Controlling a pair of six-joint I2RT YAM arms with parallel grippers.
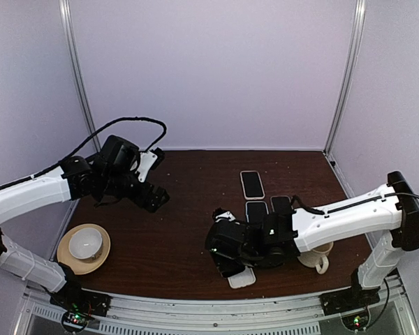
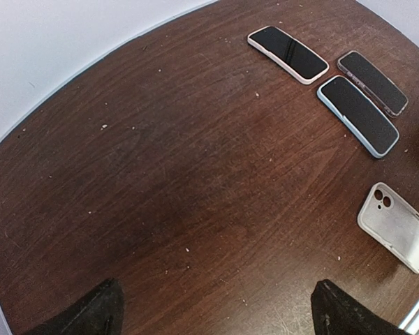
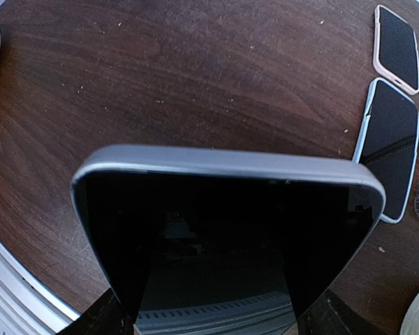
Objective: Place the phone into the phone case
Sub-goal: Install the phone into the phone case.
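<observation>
Gripping a phone (image 3: 227, 230) by its two long edges, the right gripper (image 1: 227, 259) sits at lower centre of the top view. In the right wrist view the phone fills the lower middle of the frame, with its dark screen facing the camera. Its grey rim runs across the top, and a black finger (image 3: 101, 315) presses on each lower side. The jaws are parted only as far as the phone's width.

The case (image 1: 242, 278) is white and lies open side up on the table (image 1: 174, 237). It is at the bottom of the top view, just below the right gripper and partly covered by it. Whether the phone touches the case cannot be told.

The left gripper (image 2: 216, 317) hangs at upper left of the top view, well apart from the case. Its fingers (image 2: 91, 314) are spread wide at the two lower corners of the left wrist view. Only bare wood shows between them, and they hold nothing.

Three more phones lie flat, screens up, right of centre. A pink phone (image 1: 252, 184) is highest in the frame. A blue phone (image 1: 256, 209) lies just below it, and a dark phone (image 1: 281, 204) lies beside that.

A mug (image 1: 318, 259) stands at lower right, under the right arm. A cup (image 1: 85, 242) sits on a saucer (image 1: 64, 257) at lower left.
</observation>
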